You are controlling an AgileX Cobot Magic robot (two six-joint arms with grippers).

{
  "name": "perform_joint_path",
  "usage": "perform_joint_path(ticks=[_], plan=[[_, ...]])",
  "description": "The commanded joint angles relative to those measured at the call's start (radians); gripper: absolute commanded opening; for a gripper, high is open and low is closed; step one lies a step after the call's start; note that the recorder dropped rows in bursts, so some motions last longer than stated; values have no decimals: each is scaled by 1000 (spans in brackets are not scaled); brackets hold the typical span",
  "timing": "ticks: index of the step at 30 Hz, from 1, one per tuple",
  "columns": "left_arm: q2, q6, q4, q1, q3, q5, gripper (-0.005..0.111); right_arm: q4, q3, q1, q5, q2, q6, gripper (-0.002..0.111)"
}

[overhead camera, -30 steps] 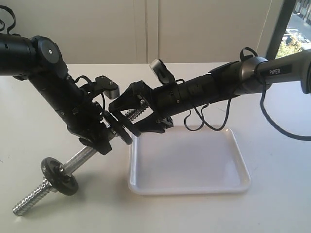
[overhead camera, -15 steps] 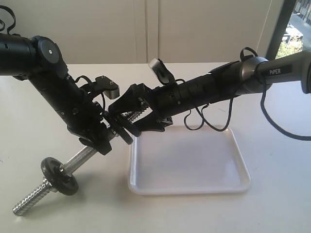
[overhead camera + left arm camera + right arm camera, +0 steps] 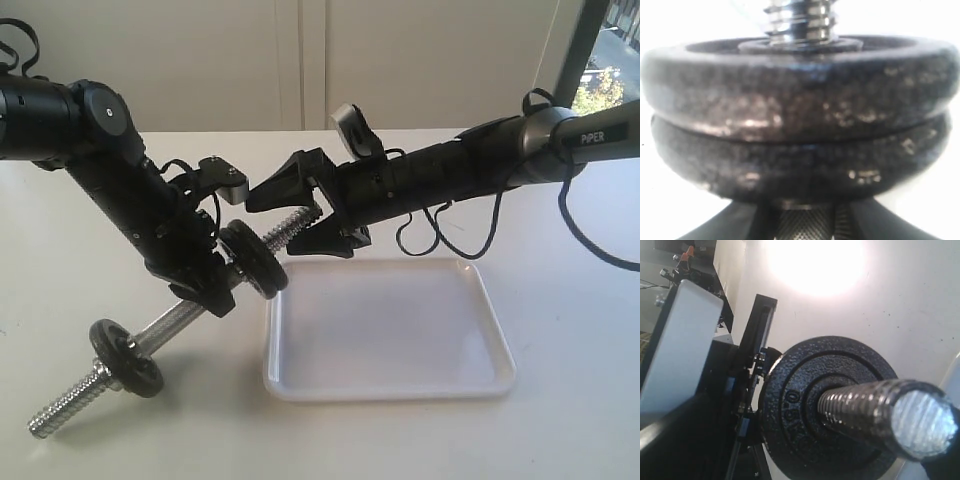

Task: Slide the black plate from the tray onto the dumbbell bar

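We see the dumbbell bar point(image 3: 175, 320) held tilted over the counter point(image 3: 580, 400). Its lower threaded end is down near the counter surface at the left, and its upper threaded end is raised toward the middle of the scene.

The left end effector point(image 3: 213, 290) is clamped on the cross-hatched middle of the bar. In the left wrist view its dark fingers point(image 3: 735, 227) press in on either side of the knurled steel.

The black plate point(image 3: 263, 263) is on the bar and off the tray point(image 3: 390, 393). It is threaded over the upper end and sits flat against a second disc point(image 3: 800, 170), which lies just beside the left end effector. In the left wrist view the plate point(image 3: 800, 85) is the one of the stacked pair nearer the thread. In the right wrist view its pebbled face point(image 3: 790, 405) surrounds the bar point(image 3: 860, 405), whose threaded tip points toward that camera.

A third disc point(image 3: 125, 358) sits lower on the bar, near the other threaded end and well apart from the pair.

The right end effector point(image 3: 270, 228) has its jaws spread wide, one on each side of the upper threaded end, and it grips nothing. Its fingertips are close to the plate, but we cannot tell whether they touch it.

The white tray lies on the counter just beside the raised end of the bar, under the right arm.
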Motion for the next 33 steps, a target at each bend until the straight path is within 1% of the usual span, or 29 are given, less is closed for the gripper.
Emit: perform_joint_path(ticks=[1,4,8,14,18,19,22,25,33], plan=[[-43,-3,-81,-2,-17,14,0,42,-9,-3,61,-21,-1,94],[-43,-7,-76,-2,-17,13,0,9,-9,-11,61,-21,-1,94],[-43,-87,3,-2,-17,-9,0,1,-9,-53,61,-21,6,94],[-43,-97,12,0,-17,-21,0,-65,-9,-87,61,-21,39,94],[-43,-226,134,0,-17,-57,0,-85,-9,-110,61,-21,50,93],[-43,-239,141,4,-17,-66,0,-85,-9,-112,61,-21,50,92],[-43,-255,136,21,-17,-87,0,-85,-9,-117,61,-21,50,92],[-43,-265,136,29,-17,-95,0,-87,-9,-117,61,-21,50,89],[4,-269,143,29,-17,-90,0,-103,-9,-117,61,-21,90,86]])
